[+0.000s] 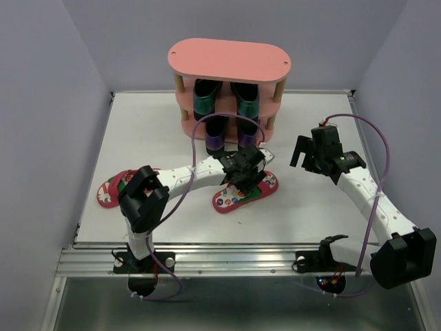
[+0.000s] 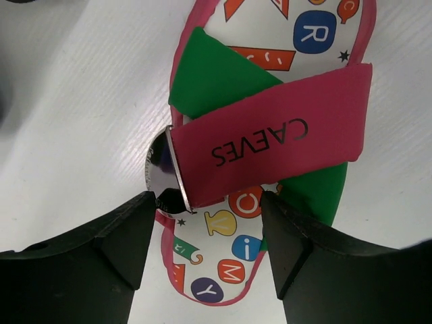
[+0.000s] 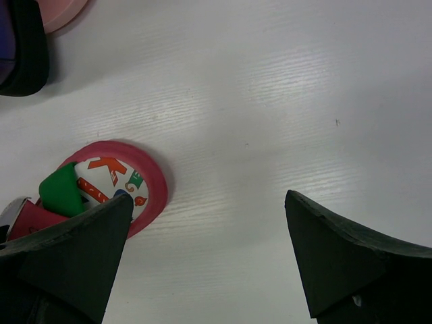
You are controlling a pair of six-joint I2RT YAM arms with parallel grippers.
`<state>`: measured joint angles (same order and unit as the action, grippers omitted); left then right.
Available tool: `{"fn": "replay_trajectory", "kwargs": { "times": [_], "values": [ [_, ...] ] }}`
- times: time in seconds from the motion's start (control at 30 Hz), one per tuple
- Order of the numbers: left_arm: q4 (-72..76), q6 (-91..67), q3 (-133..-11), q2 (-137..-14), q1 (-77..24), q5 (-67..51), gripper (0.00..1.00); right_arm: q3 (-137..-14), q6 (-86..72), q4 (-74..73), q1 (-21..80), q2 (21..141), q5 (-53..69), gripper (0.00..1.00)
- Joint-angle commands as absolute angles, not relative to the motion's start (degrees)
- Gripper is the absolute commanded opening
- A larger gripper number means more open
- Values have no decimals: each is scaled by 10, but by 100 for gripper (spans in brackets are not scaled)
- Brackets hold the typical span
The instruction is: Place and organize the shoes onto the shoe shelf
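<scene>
a: where's the left gripper (image 1: pixel 249 171)?

b: i have it low over a flip-flop (image 1: pixel 233 200) on the table (image 1: pixel 310 214), just in front of the shelf (image 1: pixel 229 58). the jaws are apart, with nothing clamped.

a: how does the wrist camera see it?

b: the two black fingers (image 2: pixel 88 263) stand either side of the sole. its red strap (image 2: pixel 270 145) crosses a green strap (image 2: pixel 216 74), and a round metal buckle (image 2: pixel 160 169) sits at the red one's end. the left fingertip is right by that buckle. i cannot tell if it touches.

a: and the right gripper (image 1: pixel 311 150)?

b: it hangs spread wide, holding nothing, over bare table to the right of the shelf. its camera catches that flip-flop's rounded end just beside one finger.

a: what about the rest of the shoes?

b: the green loafers (image 1: pixel 205 98) stand side by side on the middle board and the purple loafers (image 1: pixel 215 141) on the bottom one. one of the purple pair is partly behind my left gripper. the top board is bare. the other flip-flop (image 1: pixel 111 191) lies flat at the table's left side, well apart from the shelf, partly under my left arm's elbow.
</scene>
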<state>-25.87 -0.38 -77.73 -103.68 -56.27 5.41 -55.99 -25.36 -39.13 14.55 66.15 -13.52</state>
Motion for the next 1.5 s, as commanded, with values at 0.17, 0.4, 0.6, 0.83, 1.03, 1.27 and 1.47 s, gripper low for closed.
{"fn": "replay_trajectory", "kwargs": {
  "times": [0.17,0.4,0.6,0.83,1.03,1.27,1.47],
  "values": [
    [-213,13,-785,-1050,-567,94,70,-579,-250,-387,141,660,-142,100],
    [-182,5,-766,-1056,-568,121,63,-579,-246,-386,141,657,-140,100],
    [-182,4,-763,-1044,-567,137,37,-577,-246,-384,141,656,-140,100],
    [-194,-25,-766,-1029,-567,150,0,-580,-243,-382,141,654,-141,100],
    [-238,-70,-769,-1000,-567,165,0,-581,-238,-382,141,651,-142,100],
    [-301,-209,-748,-1010,-579,193,5,-582,-236,-381,141,655,-147,100],
    [-308,-281,-722,-1011,-602,209,65,-587,-236,-380,141,660,-146,100]
  ]
}}
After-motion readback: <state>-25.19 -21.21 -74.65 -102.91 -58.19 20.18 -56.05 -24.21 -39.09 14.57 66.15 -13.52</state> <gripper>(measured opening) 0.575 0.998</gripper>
